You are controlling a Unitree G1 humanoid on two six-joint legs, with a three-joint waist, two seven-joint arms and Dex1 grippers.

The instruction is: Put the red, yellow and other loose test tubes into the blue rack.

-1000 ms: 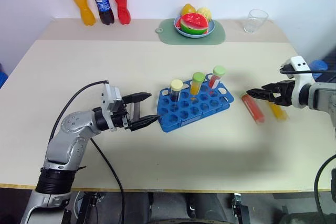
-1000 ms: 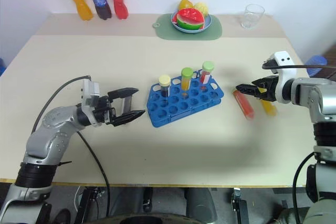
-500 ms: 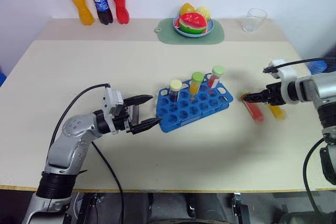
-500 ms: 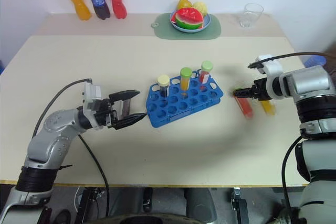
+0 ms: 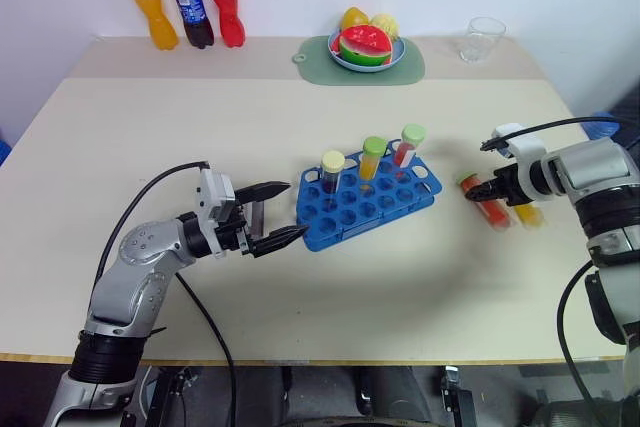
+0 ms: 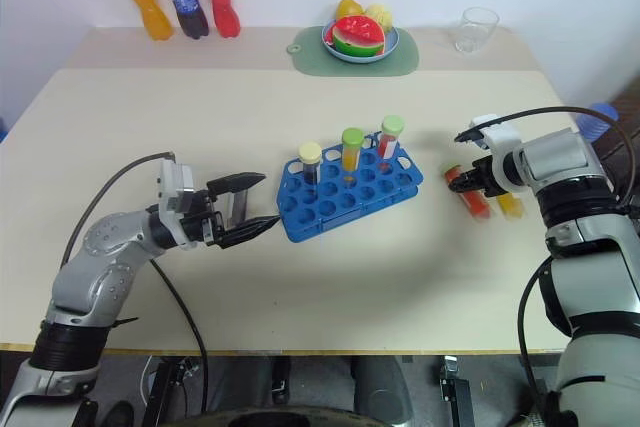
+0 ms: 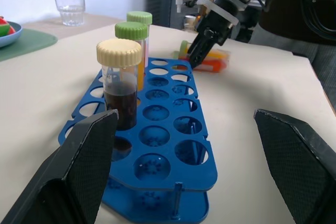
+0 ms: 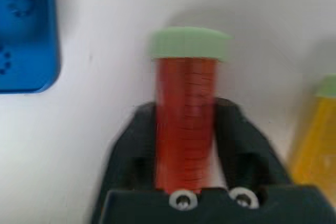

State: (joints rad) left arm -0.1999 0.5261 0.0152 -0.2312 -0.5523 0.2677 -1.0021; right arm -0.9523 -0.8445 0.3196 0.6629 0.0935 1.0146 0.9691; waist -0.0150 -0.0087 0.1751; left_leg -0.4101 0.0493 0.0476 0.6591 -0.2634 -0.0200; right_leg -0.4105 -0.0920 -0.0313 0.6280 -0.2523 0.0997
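The blue rack [image 5: 345, 225] sits mid-table with three capped tubes standing in its far row. To its right, a red test tube [image 5: 490, 209] with a green cap lies flat on the table, and a yellow test tube [image 5: 528, 214] lies just beyond it. My right gripper [image 5: 481, 193] points down at the red tube and is shut on its body [image 8: 186, 129], cap end sticking out past the fingers. My left gripper [image 5: 290, 210] hovers open and level just left of the rack, holding nothing.
Three soda bottles [image 5: 188, 5] stand at the back left. A fruit bowl on a green mat [image 5: 366, 47] and a clear glass [image 5: 483, 38] are at the back. The front of the table is bare.
My right gripper has dropped onto the red tube, tilted downward, and shut on it. The left arm has stayed where it was.
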